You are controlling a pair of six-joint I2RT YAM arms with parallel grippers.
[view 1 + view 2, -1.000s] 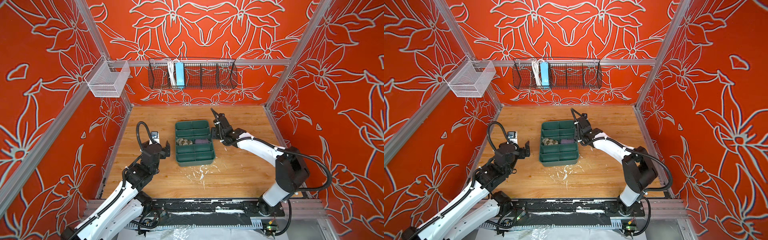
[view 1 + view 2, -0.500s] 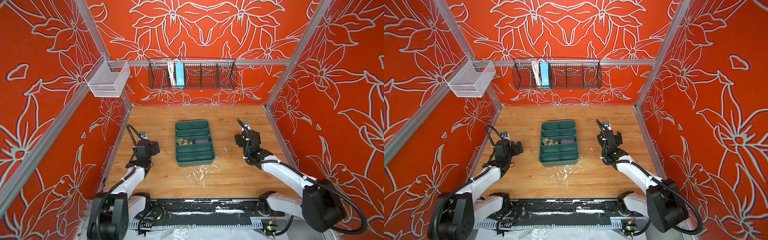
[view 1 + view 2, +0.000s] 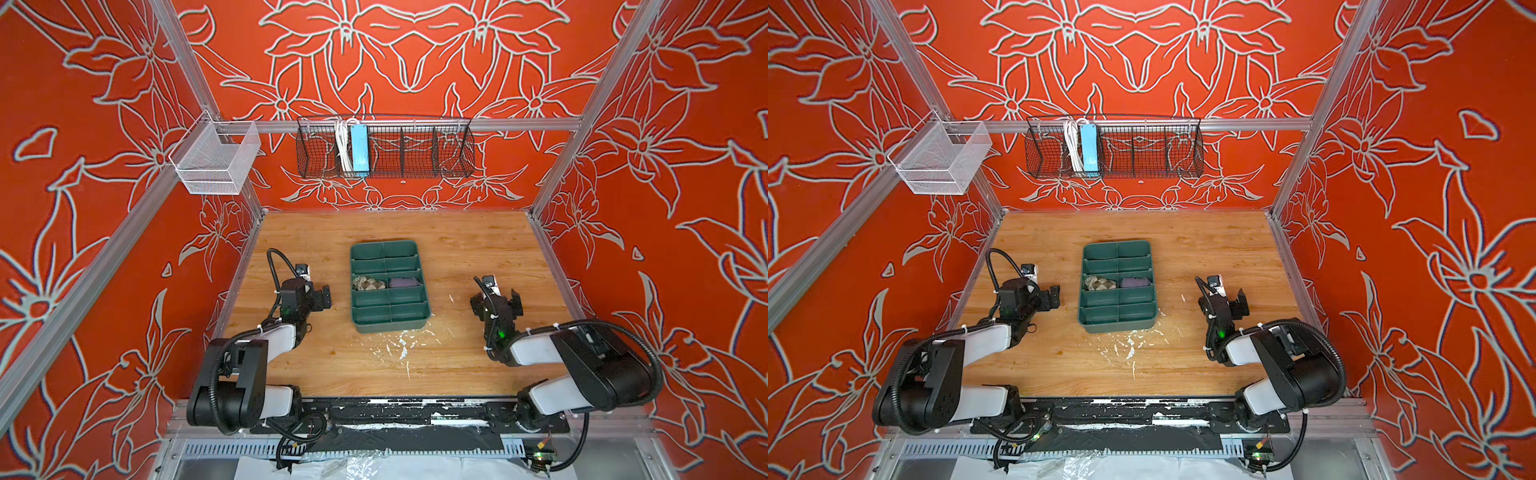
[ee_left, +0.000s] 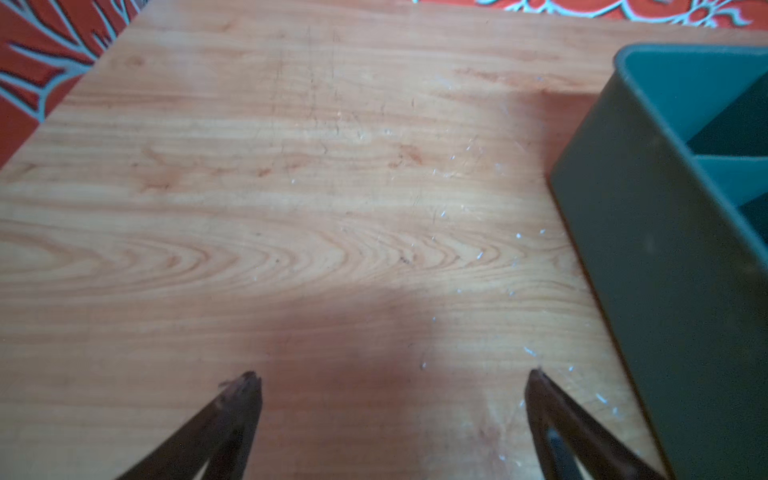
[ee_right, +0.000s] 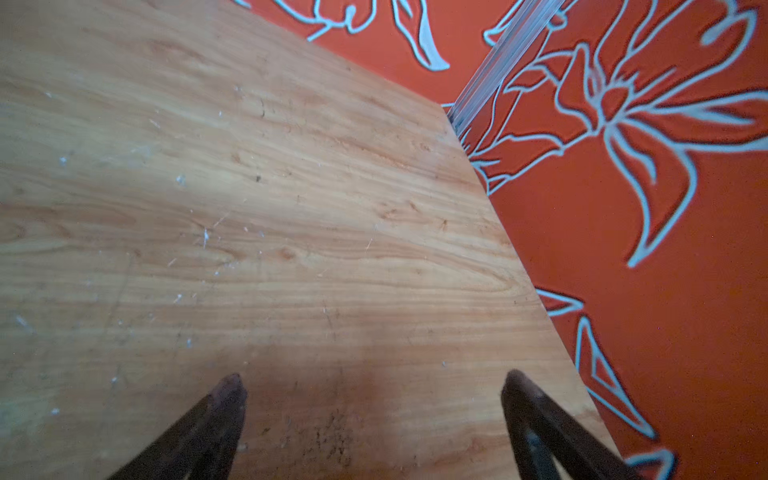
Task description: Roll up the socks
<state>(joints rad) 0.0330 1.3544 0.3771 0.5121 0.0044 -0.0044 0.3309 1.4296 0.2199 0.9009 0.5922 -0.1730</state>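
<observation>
Top views both show the socks lying side by side in the middle row of a green divided tray (image 3: 388, 326). The beige argyle sock (image 3: 368, 284) is bunched in that row's left compartment. The purple sock (image 3: 404, 283) is a compact bundle in the right compartment, and a thin divider stands between them. The pair shows the same way from the second eye, argyle (image 3: 1099, 284) beside purple (image 3: 1135, 282). Whether each one is tightly rolled cannot be made out at this size.

The tray stands near the centre of the wooden desk (image 3: 457, 245), with white flecks (image 3: 399, 345) scattered on the wood along its near edge.

The left tool (image 3: 322, 296) hangs low over the desk, left of the tray and apart from it. In the left wrist view its fingertips (image 4: 249, 384) are spread wide, with only wood grain between them and the tray's outer wall (image 4: 665, 270) just beside one tip. The right tool (image 3: 495, 299) sits well to the right of the tray, near the side wall. It too is spread wide in the right wrist view (image 5: 370, 380), over bare wood. Neither tool touches a sock.

On the back wall hangs a black wire basket (image 3: 415, 151) holding a blue power strip (image 3: 359, 147). A white mesh basket (image 3: 216, 164) is fixed at the left corner post.
</observation>
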